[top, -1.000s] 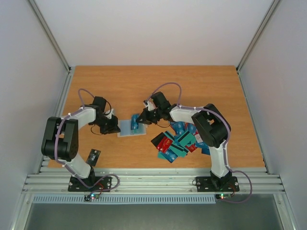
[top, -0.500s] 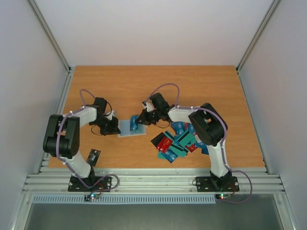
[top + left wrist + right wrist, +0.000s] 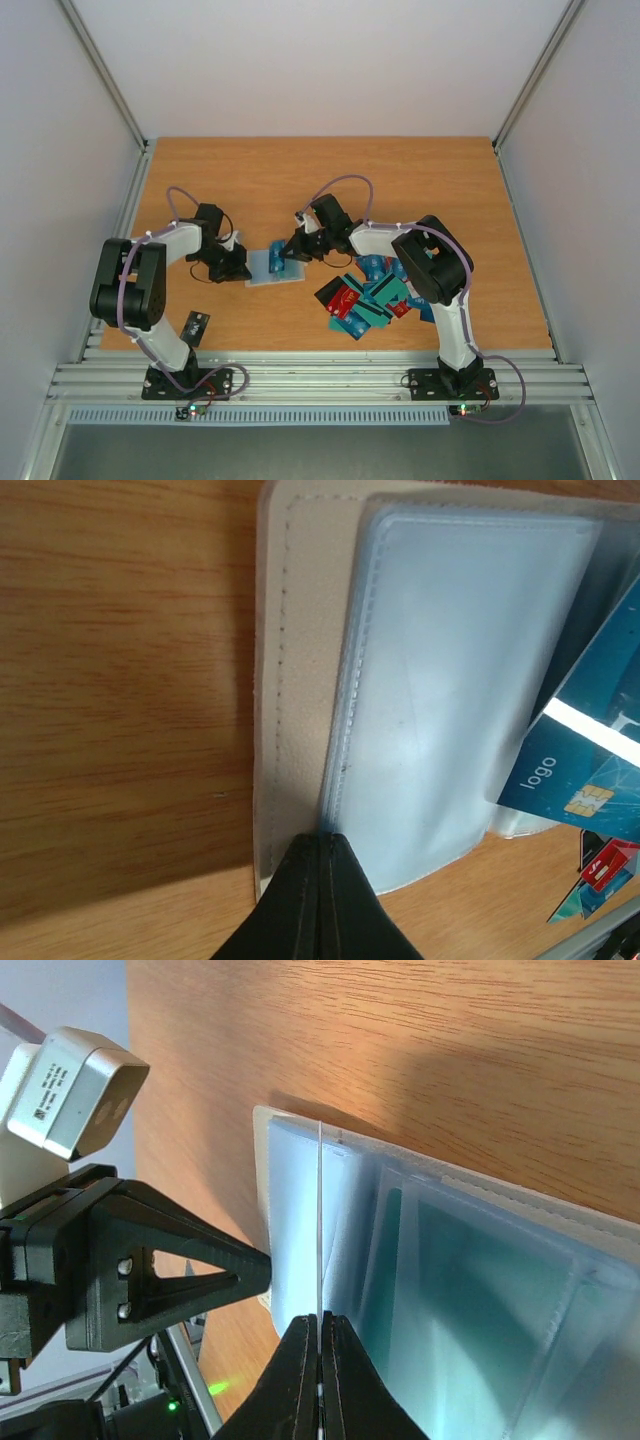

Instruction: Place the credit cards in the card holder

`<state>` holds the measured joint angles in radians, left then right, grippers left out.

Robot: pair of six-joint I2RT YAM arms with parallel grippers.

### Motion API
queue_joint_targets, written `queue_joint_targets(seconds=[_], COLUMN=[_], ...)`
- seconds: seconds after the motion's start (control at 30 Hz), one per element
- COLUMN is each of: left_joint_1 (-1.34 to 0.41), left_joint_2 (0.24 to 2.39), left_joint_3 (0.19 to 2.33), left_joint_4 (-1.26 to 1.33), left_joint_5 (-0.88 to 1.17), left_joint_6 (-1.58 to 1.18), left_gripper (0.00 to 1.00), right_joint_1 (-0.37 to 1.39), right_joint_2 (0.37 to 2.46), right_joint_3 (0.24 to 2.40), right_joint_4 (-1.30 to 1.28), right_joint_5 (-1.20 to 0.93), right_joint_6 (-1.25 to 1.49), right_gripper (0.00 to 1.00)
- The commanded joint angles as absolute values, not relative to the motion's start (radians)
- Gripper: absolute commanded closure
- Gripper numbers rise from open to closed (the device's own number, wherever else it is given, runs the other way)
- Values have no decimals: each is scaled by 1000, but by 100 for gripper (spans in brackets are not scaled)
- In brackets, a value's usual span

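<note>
Cream-beige rectangular card holder (image 3: 266, 268) lies open on the wooden tabletop (image 3: 300, 180) between the arms; left fingers (image 3: 318, 858), closed tight, pin its left edge. Right fingers (image 3: 320, 1328) pinch a blue plastic credit card (image 3: 585, 730) slanting over its right-hand sleeves.

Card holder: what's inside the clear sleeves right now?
A blue card with a chip is held angled over the card holder's sleeves, not in them. The top sleeve looks empty. Teal shows through sleeves in the right wrist view; how many cards lie there is hidden.
</note>
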<state>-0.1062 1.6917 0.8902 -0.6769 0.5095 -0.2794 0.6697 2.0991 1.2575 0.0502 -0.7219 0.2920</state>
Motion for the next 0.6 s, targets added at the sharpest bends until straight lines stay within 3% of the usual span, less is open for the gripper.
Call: queue_joint_targets(seconds=[0.0,0.57], left_joint_1=[-101,-101], left_joint_2=[1709,1703], left_joint_3=[904,902], left_joint_4=[-689,-684], left_joint_5=[516,516], left_joint_6=[-262,-276], left_gripper=[100,100], right_joint_1=[682,681], right_joint_2=[2117,2127], right_joint_3=[1246,1217], right_joint_4=[108,134], right_joint_5=[-749,-775], right_joint_6=[325,393], right_gripper=[99,99])
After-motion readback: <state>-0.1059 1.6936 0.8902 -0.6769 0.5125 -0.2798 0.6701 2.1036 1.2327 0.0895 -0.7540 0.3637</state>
